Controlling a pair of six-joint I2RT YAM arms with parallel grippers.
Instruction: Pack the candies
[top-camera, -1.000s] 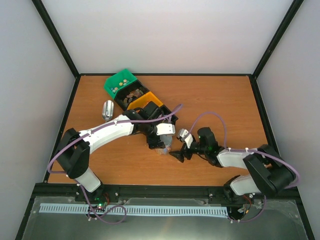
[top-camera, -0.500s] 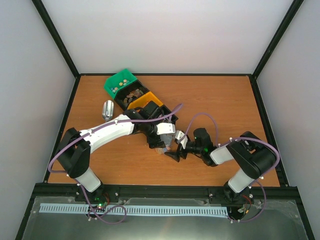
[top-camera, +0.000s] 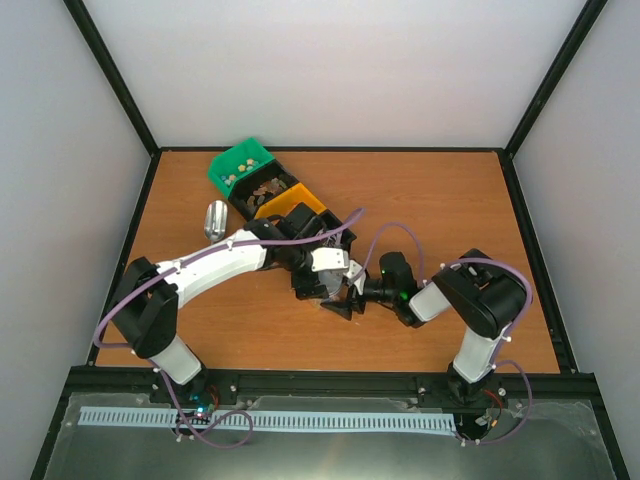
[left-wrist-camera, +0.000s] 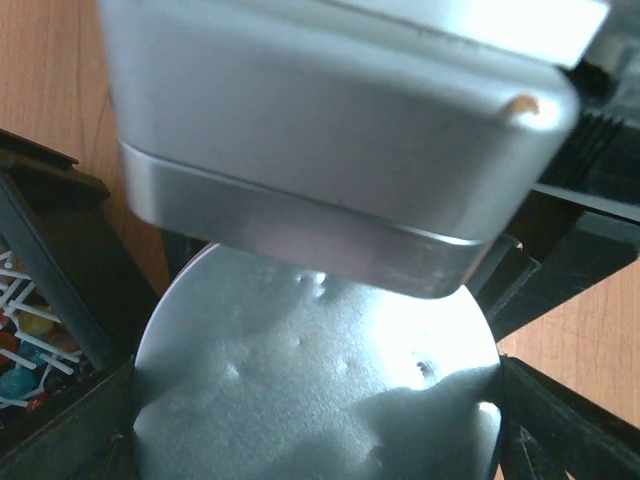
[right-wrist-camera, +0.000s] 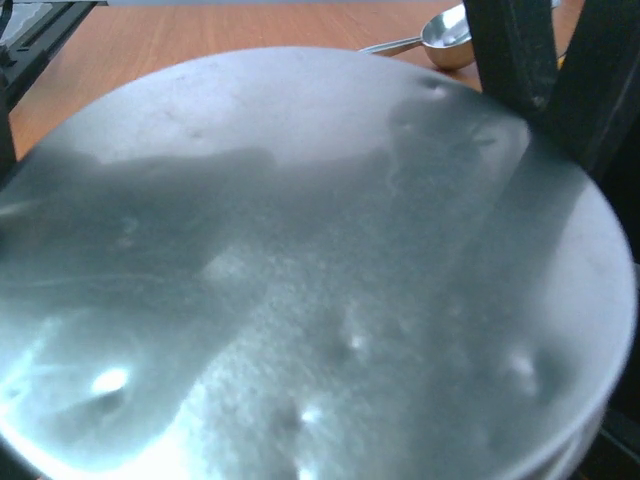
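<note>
A round silver lid (left-wrist-camera: 300, 400) sits between my left gripper's (top-camera: 325, 290) black fingers (left-wrist-camera: 60, 310), which are wide apart on its rim well above the table. My right gripper (top-camera: 346, 303) is right against it from the right, jaws spread wide. The lid (right-wrist-camera: 300, 260) fills the right wrist view, and whether the right pads touch it is hidden. Candies (top-camera: 240, 176) lie in the green bin (top-camera: 243, 158) and the black bin (top-camera: 262, 190). Some candies (left-wrist-camera: 22, 345) show at the left edge of the left wrist view.
An orange bin (top-camera: 290, 206) stands just behind my left wrist, in line with the black and green bins. A small silver scoop (top-camera: 215, 220) lies left of the bins and also shows in the right wrist view (right-wrist-camera: 447, 38). Black frame rails edge the table.
My right gripper has moved left along the table until it meets the lid in my left gripper. The right elbow has folded in. The left arm has hardly moved.
</note>
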